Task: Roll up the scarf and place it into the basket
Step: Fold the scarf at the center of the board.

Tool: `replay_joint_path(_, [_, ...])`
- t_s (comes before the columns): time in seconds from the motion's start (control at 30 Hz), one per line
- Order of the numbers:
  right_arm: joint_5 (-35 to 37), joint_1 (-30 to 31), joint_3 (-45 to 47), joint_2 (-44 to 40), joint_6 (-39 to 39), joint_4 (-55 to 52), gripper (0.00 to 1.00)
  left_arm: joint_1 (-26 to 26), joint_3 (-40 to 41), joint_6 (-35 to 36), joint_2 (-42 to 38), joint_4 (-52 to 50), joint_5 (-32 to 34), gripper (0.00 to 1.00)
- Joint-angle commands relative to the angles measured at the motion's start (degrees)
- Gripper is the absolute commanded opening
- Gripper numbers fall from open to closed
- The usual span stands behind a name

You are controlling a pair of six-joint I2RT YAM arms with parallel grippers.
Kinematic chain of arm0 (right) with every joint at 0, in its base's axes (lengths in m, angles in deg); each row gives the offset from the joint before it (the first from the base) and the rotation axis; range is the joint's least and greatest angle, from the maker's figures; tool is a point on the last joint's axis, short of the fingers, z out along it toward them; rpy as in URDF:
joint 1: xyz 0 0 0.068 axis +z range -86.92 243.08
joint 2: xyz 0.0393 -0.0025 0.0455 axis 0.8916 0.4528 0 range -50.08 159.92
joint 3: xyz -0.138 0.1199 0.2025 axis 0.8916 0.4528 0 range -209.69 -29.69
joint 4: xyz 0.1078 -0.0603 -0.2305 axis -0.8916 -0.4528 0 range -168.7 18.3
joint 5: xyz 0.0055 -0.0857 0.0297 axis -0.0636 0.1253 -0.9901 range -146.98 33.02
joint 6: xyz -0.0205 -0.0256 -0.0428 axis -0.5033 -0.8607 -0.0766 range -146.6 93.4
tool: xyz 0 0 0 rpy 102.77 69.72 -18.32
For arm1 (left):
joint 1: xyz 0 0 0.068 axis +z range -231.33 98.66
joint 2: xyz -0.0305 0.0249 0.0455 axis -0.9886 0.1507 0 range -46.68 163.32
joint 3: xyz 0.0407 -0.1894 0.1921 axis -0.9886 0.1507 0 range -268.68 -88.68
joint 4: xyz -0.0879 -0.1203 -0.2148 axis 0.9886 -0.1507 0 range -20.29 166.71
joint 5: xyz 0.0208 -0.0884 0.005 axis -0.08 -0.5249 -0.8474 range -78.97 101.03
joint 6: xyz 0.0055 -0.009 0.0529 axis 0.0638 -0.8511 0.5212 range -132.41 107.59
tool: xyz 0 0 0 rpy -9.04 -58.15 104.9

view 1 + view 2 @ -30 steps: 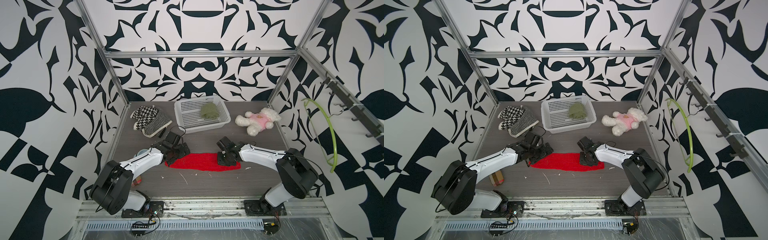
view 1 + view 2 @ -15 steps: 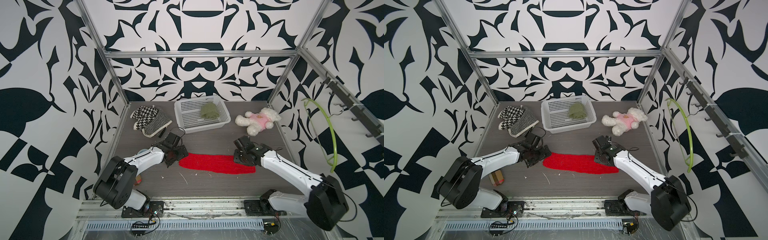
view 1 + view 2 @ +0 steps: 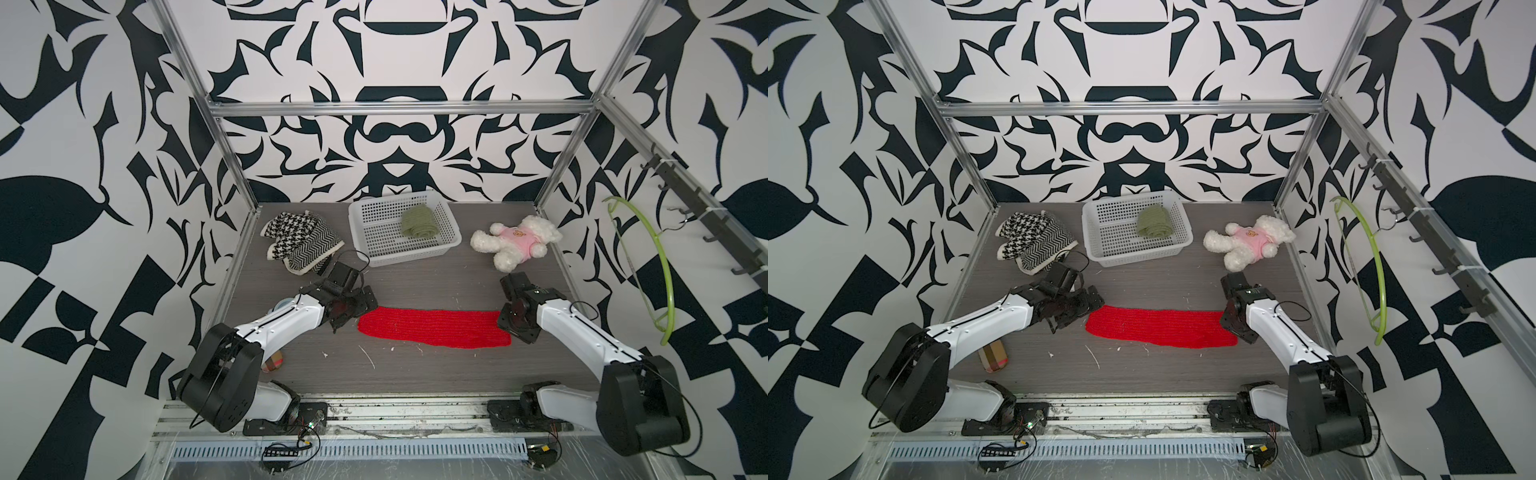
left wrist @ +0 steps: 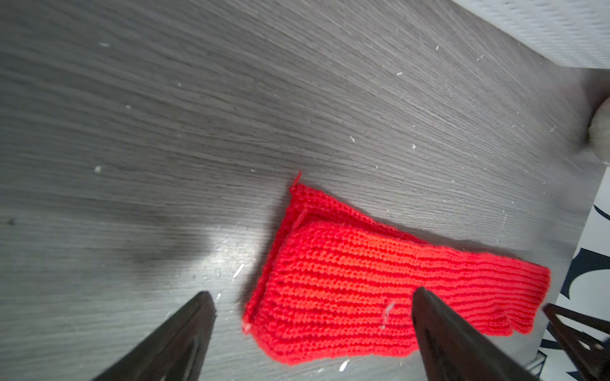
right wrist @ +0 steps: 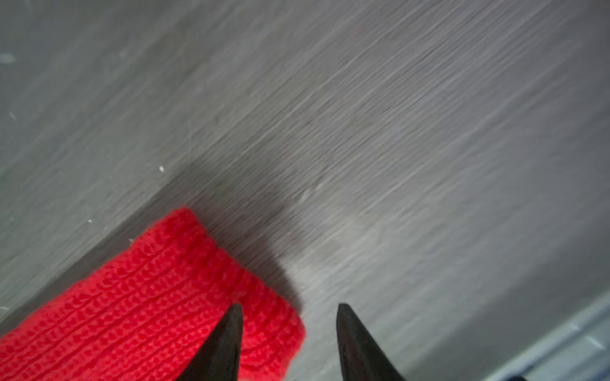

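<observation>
Looking down at the red scarf (image 3: 432,332): I see it flat and unrolled on the desk (image 3: 419,282), apart from the white basket (image 3: 415,251) at the back. Left tool (image 4: 312,292) gapes wide over one end, holding nothing. Right tool (image 5: 288,305) stands part open at the other end, one tip over the knit, gripping nothing.

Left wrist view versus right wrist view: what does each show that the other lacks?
Only the left wrist view: the left tool, wide open at the scarf's doubled end, where a lower layer peeks out, and a blurred corner of the basket. Only the right wrist view: a close look at the right tool, open, one tip over the scarf's opposite end. Both: red knit lying flat on the grey table.
</observation>
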State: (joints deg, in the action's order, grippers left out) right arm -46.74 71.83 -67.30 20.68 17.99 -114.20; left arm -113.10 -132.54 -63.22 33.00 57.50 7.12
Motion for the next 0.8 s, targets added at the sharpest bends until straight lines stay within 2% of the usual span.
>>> replay_joint_path(0.0, [-4.7, -0.1, 1.4, -1.1, -0.7, 2.9, 0.49, 0.2, 0.4, 1.0, -1.9, -1.2, 0.5, 0.99])
replay_joint_path(0.2, [-7.1, -0.1, 3.8, -1.2, -1.2, 3.8, 0.50, 0.2, -0.6, 1.8, -1.0, -1.1, 0.4, 0.99])
replay_joint_path(0.27, [-7.8, -0.1, 4.9, 1.2, -1.1, 4.8, 0.45, 0.2, -0.9, 1.8, -0.5, -0.8, 0.1, 0.99])
replay_joint_path(0.3, [-7.8, -0.1, 5.3, 2.2, -1.1, 5.4, 0.39, 0.2, -1.0, 1.7, -0.3, -0.7, 0.0, 0.99])
replay_joint_path(0.4, [-6.4, -0.1, 6.0, 3.0, 0.6, 5.3, 0.00, 0.2, -1.2, 1.6, -0.4, -0.7, -0.1, 0.99])
replay_joint_path(0.5, [-0.3, 0.2, 5.5, -5.2, 4.1, 1.2, 0.00, 0.2, -1.5, 2.2, -1.4, -1.7, 0.6, 0.99])
replay_joint_path(0.6, [6.1, 4.3, 2.0, -13.2, 3.8, -2.3, 0.00, 0.3, -2.2, 3.0, -2.8, -3.0, 1.4, 0.99])
replay_joint_path(0.67, [7.4, 9.4, -1.6, -14.4, 3.1, -3.6, 0.00, 0.7, -3.1, 3.6, -3.5, -4.1, 1.7, 0.99])
replay_joint_path(0.77, [7.3, 18.8, -6.7, -11.3, 4.5, -3.3, 0.00, 2.4, -4.2, 4.5, -4.5, -5.0, 1.1, 0.99])
